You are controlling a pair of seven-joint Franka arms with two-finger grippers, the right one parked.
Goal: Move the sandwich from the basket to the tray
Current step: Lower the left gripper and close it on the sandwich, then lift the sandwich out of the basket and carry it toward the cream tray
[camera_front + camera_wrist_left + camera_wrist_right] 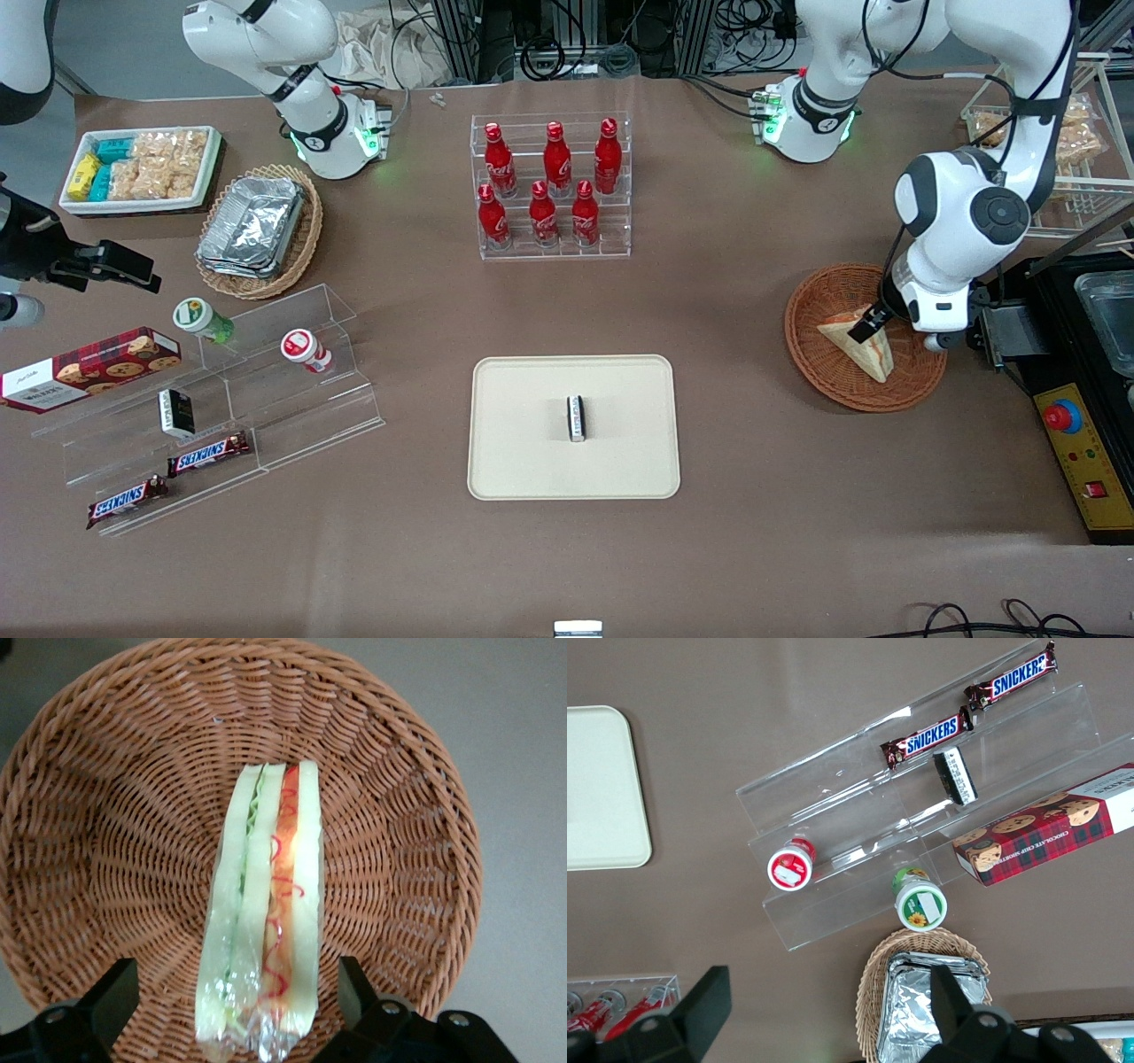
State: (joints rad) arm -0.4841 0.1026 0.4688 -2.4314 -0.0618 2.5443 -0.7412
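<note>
My claw [235, 1005] is above the basket [815, 354], fingers [111, 997] spread wide, one on each side of the sandwich [266, 912] without touching it. The sandwich stands on edge in the basket, filling layers facing up at my wrist camera; its near end is cut off by the frame. From the front, my arm hides part of the basket's rim. The tray [532, 461] lies well apart on the table [753, 532], with a small dark item [576, 417] on it that I can't make out.
</note>
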